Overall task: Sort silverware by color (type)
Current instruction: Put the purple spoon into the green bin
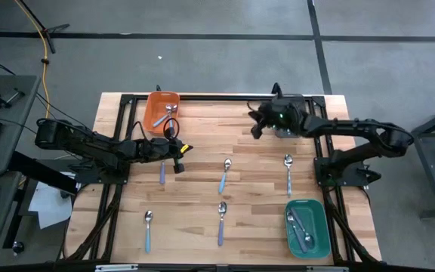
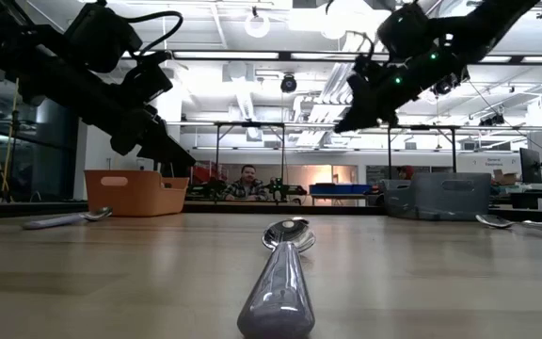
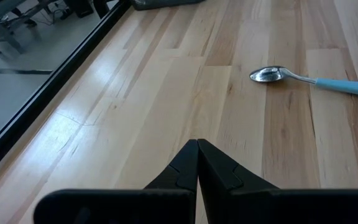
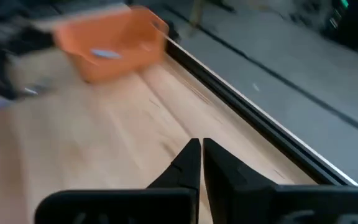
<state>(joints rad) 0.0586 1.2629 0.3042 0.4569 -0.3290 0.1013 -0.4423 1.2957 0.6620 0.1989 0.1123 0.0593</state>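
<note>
Wooden table (image 1: pixel 202 196) fills the centre of the high view, framed by black rails. The left arm (image 1: pixel 89 143) reaches in from the left edge of the frame; the right arm (image 1: pixel 353 140) enters from the right and bends toward the upper middle.

Orange bin (image 1: pixel 161 110) sits at the table's upper left and holds a spoon or two; green bin (image 1: pixel 307 228) sits at the lower right and holds several utensils. A grey bin (image 2: pixel 452 196) shows at the right of the low view.

Left gripper (image 1: pixel 178 158) is just below the orange bin, over bare wood; in its wrist view the fingers (image 3: pixel 185 168) meet at the tips, clasping nothing. Right gripper (image 1: pixel 257 124) is at the upper centre of the table, raised above it in the low view; its fingers (image 4: pixel 188 165) are likewise together and hold nothing.

Loose silverware lies on the wood: a purple-handled utensil (image 1: pixel 162 172) just beside the left gripper, light-blue spoons at centre and lower left (image 1: pixel 148 230), a purple-handled one at lower centre, and a spoon (image 1: pixel 288 172) right of centre.
</note>
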